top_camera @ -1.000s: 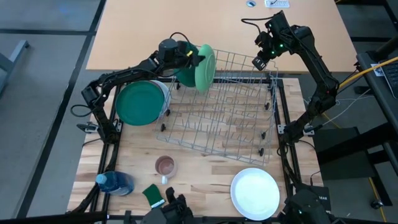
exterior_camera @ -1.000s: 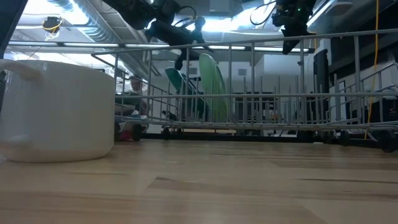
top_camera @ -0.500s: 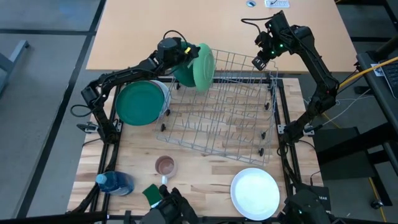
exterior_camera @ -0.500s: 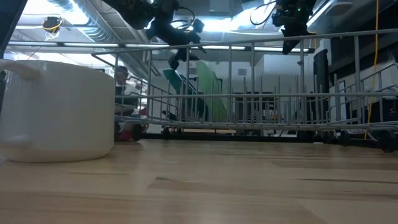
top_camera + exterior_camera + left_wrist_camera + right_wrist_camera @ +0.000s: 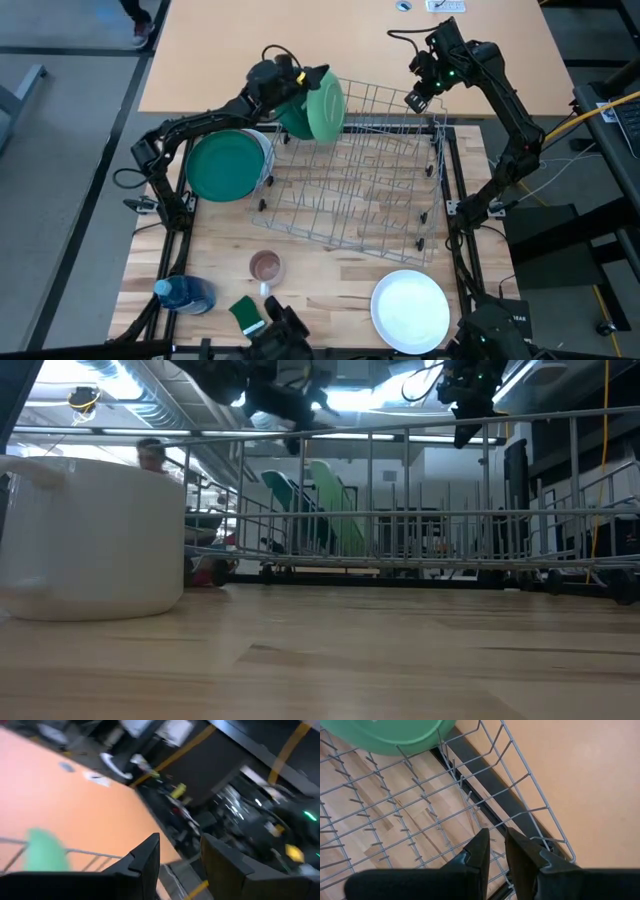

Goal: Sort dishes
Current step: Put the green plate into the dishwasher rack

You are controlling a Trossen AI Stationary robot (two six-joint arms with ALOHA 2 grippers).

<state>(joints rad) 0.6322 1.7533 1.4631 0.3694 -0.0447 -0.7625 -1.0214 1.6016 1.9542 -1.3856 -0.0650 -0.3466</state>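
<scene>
A light green plate (image 5: pixel 326 104) stands on edge in the far left corner of the wire rack (image 5: pixel 360 175), its lower rim between the tines. A dark green plate (image 5: pixel 288 122) stands right behind it. My left gripper (image 5: pixel 312 78) hovers open just above the light green plate's top rim, pointing level, and the left wrist view (image 5: pixel 180 847) shows nothing between its fingers. My right gripper (image 5: pixel 415 100) hangs over the rack's far right corner, its fingers a narrow gap apart (image 5: pixel 497 840) and empty. Another dark green plate (image 5: pixel 222 166) lies on a stack left of the rack. A white plate (image 5: pixel 410 310) lies near the front edge.
A small whitish mug (image 5: pixel 265 267), a green sponge (image 5: pixel 245 314) and a blue bottle (image 5: pixel 185 295) sit on the near left of the table. The rack fills the middle. Bare wood shows between the rack and the white plate.
My left gripper has risen off the light green plate's top rim and tipped upward until it points level. The plate stays standing in the rack beside the dark green one. My right arm has kept still.
</scene>
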